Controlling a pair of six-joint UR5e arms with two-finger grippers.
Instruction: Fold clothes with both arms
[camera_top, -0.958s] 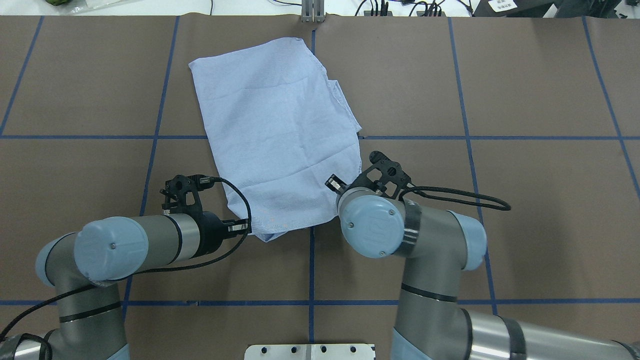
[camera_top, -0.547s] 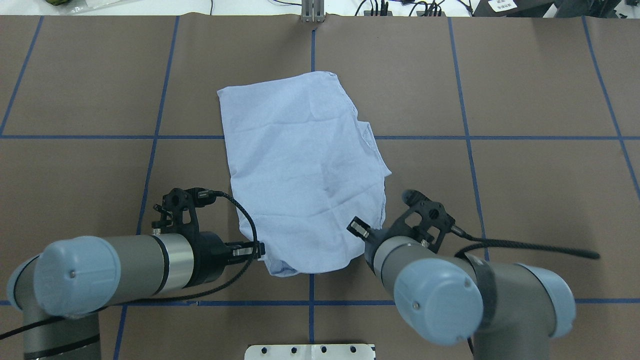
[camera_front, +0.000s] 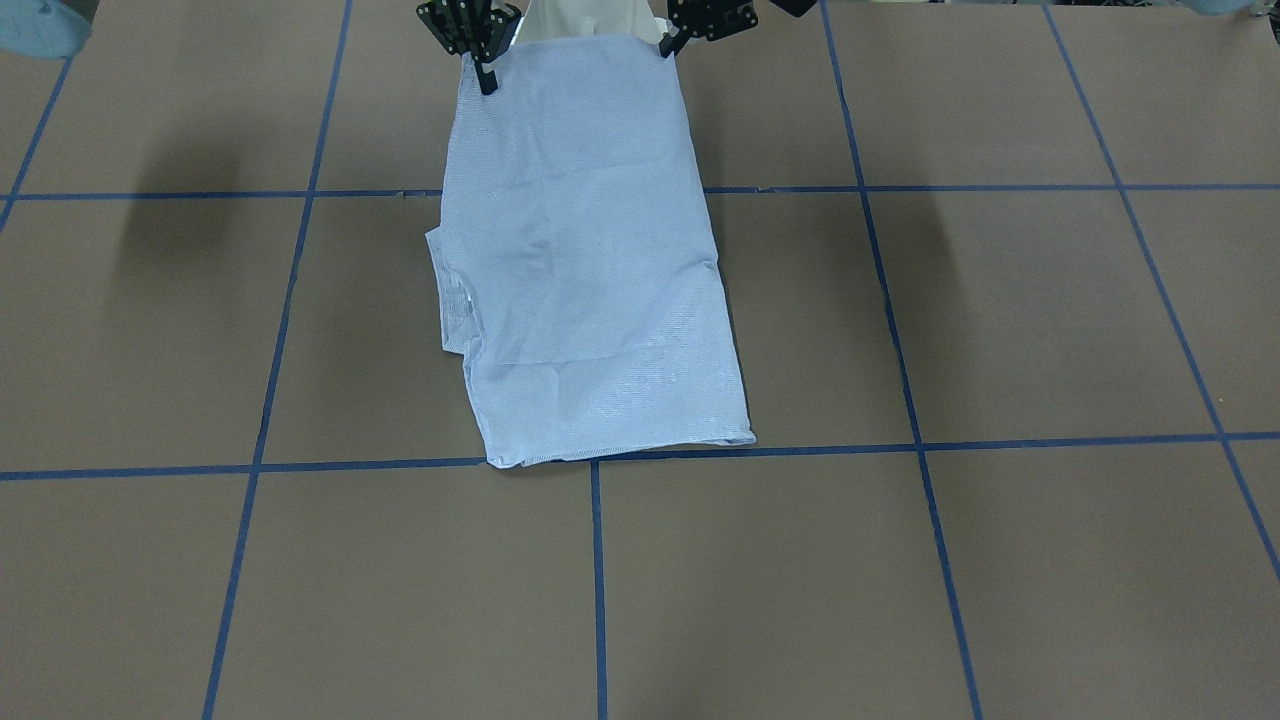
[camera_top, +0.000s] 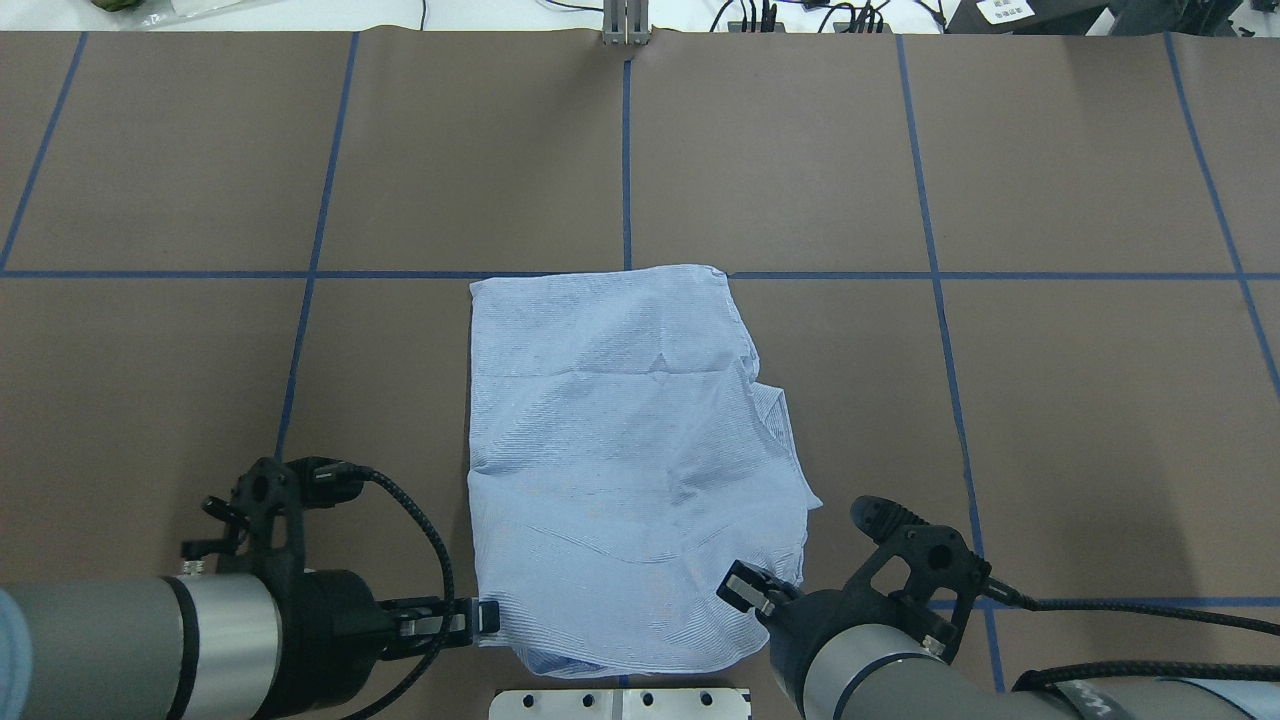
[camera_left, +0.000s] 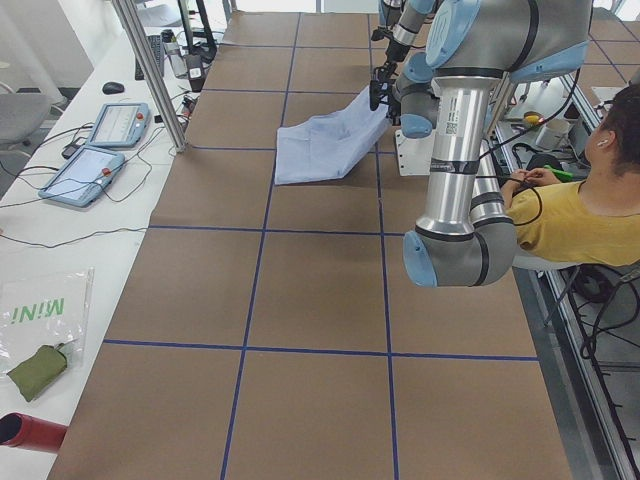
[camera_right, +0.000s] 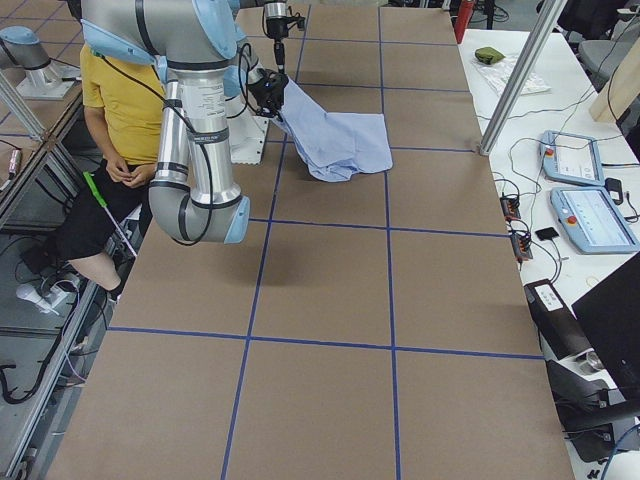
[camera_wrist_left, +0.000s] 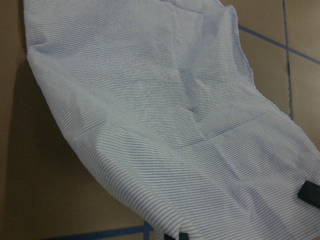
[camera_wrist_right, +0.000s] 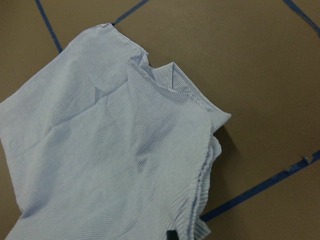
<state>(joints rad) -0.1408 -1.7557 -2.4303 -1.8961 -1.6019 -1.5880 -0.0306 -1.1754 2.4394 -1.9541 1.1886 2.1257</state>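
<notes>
The light blue striped shirt (camera_top: 620, 460) lies folded into a rough rectangle on the brown table, its far edge on a blue tape line. Its near edge is lifted off the table at the robot's side, as the exterior left view (camera_left: 325, 145) shows. My left gripper (camera_top: 485, 617) is shut on the near left corner. My right gripper (camera_top: 745, 590) is shut on the near right corner. In the front-facing view the left gripper (camera_front: 668, 42) and right gripper (camera_front: 487, 75) hold the shirt (camera_front: 580, 260) by its top corners. The wrist views show cloth, table and tape: left (camera_wrist_left: 165, 115), right (camera_wrist_right: 100, 165).
The white pedestal plate (camera_top: 620, 703) sits just under the held edge. A person in a yellow top (camera_left: 570, 215) sits behind the robot. Teach pendants (camera_left: 95, 160) and an aluminium post (camera_left: 150, 75) stand along the far table edge. Blue tape lines grid the table.
Both arms have drawn back toward the robot's base, dragging the shirt across the table toward the near edge. Both grippers keep their hold on the corners.
</notes>
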